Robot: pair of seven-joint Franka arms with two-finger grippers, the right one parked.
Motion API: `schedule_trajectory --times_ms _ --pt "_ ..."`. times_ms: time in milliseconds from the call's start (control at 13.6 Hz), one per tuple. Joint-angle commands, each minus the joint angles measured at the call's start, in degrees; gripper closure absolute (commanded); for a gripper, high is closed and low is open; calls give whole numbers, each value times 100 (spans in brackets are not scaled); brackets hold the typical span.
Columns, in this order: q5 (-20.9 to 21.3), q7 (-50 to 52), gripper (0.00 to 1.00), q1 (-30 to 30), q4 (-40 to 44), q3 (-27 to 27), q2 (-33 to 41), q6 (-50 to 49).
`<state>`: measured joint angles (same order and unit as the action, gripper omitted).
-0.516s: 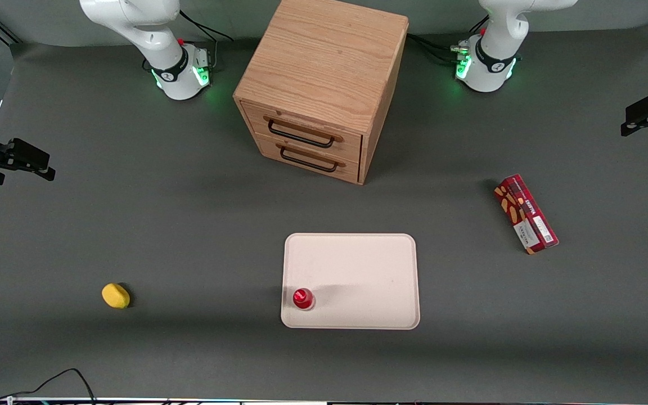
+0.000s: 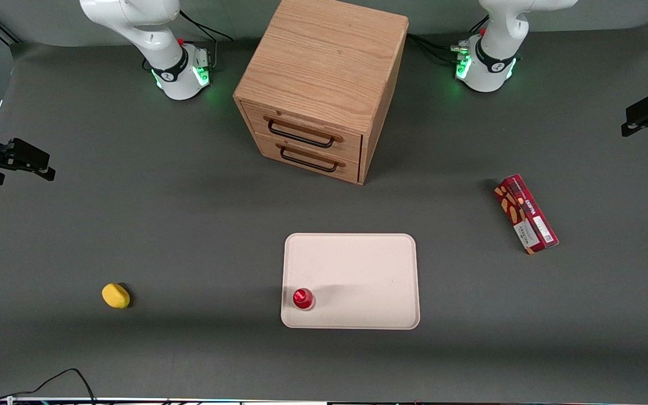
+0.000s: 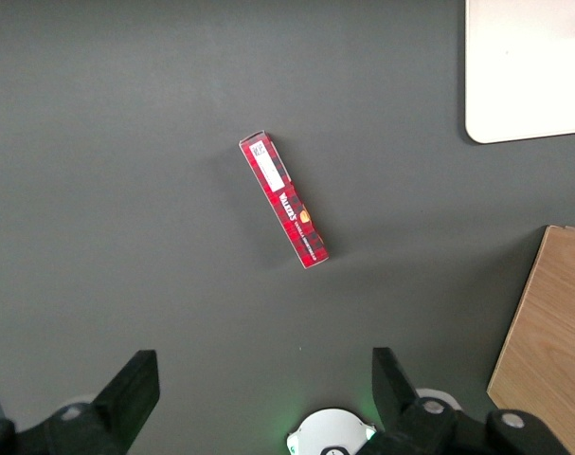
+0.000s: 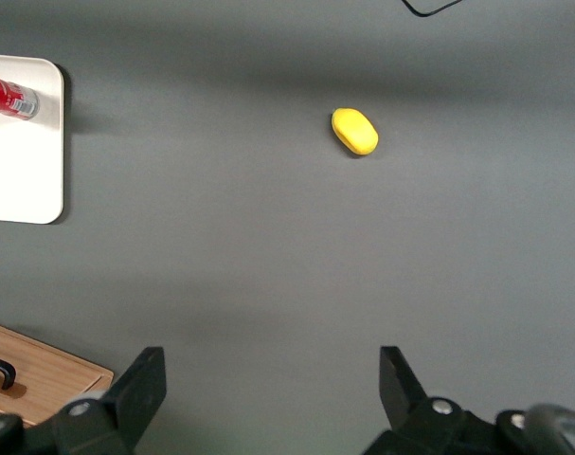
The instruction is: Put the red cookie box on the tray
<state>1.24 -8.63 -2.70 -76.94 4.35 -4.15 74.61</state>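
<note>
The red cookie box lies flat on the dark table toward the working arm's end, well apart from the tray; it also shows in the left wrist view. The cream tray lies in front of the wooden drawer cabinet, nearer the front camera; one corner of it shows in the left wrist view. My left gripper hangs high above the table at the working arm's end, farther from the front camera than the box. In the left wrist view the gripper is open and empty, its fingers wide apart.
A small red-capped bottle stands on the tray's near corner. A wooden two-drawer cabinet stands at the back middle. A yellow rounded object lies toward the parked arm's end.
</note>
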Motion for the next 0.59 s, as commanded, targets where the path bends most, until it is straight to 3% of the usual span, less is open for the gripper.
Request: schedule_trajectory --times_ms 0,516 --pt "113 72 0 -73 -416 49 19 140" --pt "105 247 0 6 -3254 66 880 2371"
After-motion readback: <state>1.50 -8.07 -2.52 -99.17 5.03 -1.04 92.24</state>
